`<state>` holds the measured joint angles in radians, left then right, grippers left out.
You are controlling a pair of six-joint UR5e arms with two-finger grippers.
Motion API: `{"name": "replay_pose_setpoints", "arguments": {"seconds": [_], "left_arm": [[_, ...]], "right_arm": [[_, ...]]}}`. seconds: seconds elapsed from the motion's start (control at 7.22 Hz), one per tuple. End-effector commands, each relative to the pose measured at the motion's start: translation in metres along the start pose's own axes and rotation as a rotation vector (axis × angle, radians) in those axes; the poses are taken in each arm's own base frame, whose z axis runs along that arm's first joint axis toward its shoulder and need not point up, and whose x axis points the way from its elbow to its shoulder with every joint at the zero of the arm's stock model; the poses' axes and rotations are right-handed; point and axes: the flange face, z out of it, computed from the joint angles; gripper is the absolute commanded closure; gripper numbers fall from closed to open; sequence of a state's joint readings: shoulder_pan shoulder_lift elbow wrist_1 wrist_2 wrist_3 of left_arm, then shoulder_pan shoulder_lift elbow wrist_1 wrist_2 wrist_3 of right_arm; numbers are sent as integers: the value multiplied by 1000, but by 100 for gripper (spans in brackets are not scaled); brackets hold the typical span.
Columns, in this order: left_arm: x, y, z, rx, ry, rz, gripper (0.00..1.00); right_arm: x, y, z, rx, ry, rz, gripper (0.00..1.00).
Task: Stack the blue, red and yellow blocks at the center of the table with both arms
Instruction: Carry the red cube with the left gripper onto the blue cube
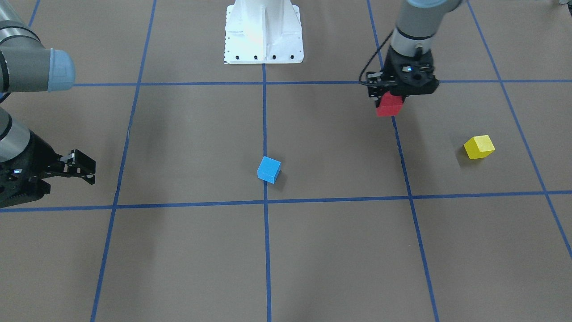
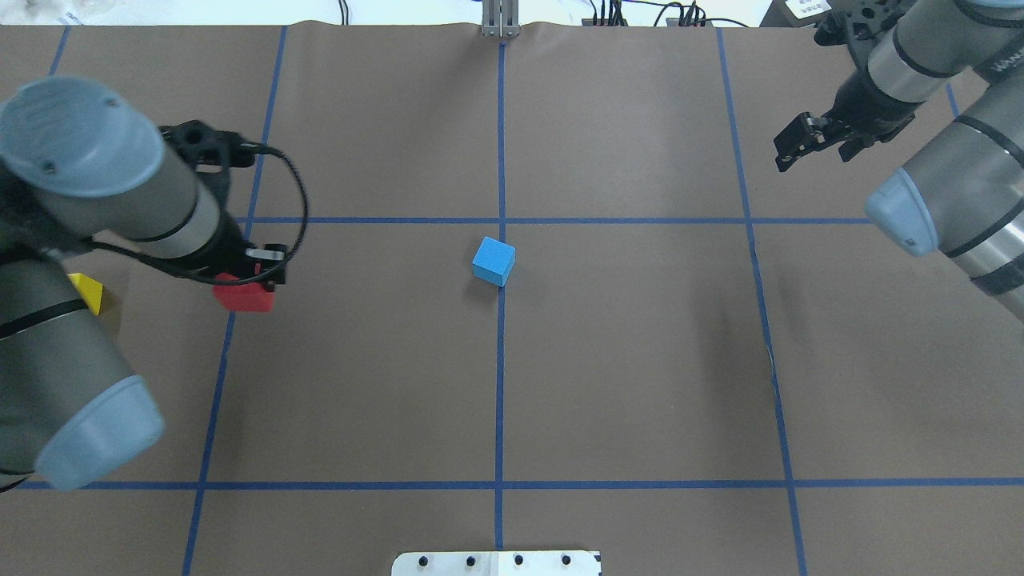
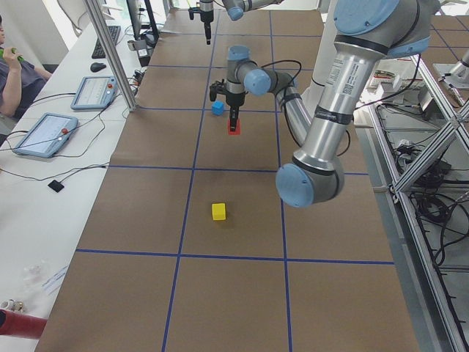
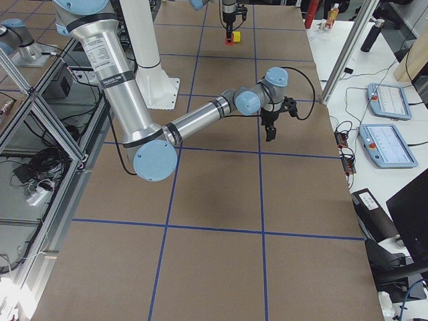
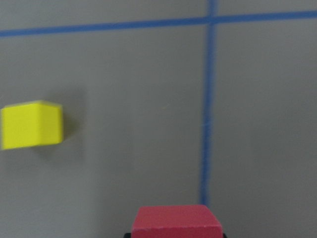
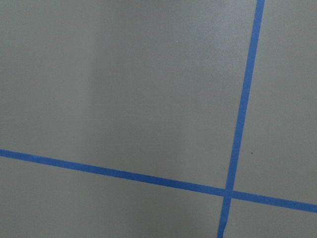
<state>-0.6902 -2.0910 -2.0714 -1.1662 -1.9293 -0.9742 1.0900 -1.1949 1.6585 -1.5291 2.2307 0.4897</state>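
My left gripper (image 1: 391, 101) is shut on the red block (image 1: 389, 106) and holds it high over the table on my left side; it also shows in the overhead view (image 2: 244, 296) and at the bottom of the left wrist view (image 5: 177, 222). The blue block (image 1: 269, 170) sits alone at the table's centre, by the grid crossing (image 2: 494, 261). The yellow block (image 1: 479, 147) lies on the table beyond the red one toward my far left (image 5: 30, 125), partly hidden by my arm in the overhead view (image 2: 86, 292). My right gripper (image 1: 82, 172) is open and empty, far on my right (image 2: 800, 144).
The brown table carries a grid of blue tape lines (image 2: 501, 360). The white robot base (image 1: 263, 33) stands at the near middle edge. Operators' tablets (image 3: 42, 132) and cables lie off the far side of the table.
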Motion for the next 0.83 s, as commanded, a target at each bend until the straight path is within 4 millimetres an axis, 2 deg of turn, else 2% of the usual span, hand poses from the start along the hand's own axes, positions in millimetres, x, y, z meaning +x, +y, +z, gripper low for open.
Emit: {"name": "replay_pose_setpoints", "arguments": {"seconds": [0.0, 0.14, 0.28, 0.42, 0.55, 0.69], "left_arm": [[113, -22, -16, -12, 37, 87, 100], [146, -40, -8, -4, 55, 122, 100], [179, -64, 3, 12, 78, 193, 100], [201, -84, 24, 42, 121, 225, 100], [215, -97, 47, 65, 159, 245, 100], [229, -109, 60, 73, 169, 251, 100]], "right_arm": [[65, 13, -5, -7, 25, -9, 1], [85, 17, -7, -14, 28, 0, 1], [108, 30, -1, -31, 24, 25, 1], [124, 32, -10, -22, 25, 17, 1], [130, 34, -9, -24, 29, 24, 1], [131, 35, -9, -24, 31, 26, 1]]}}
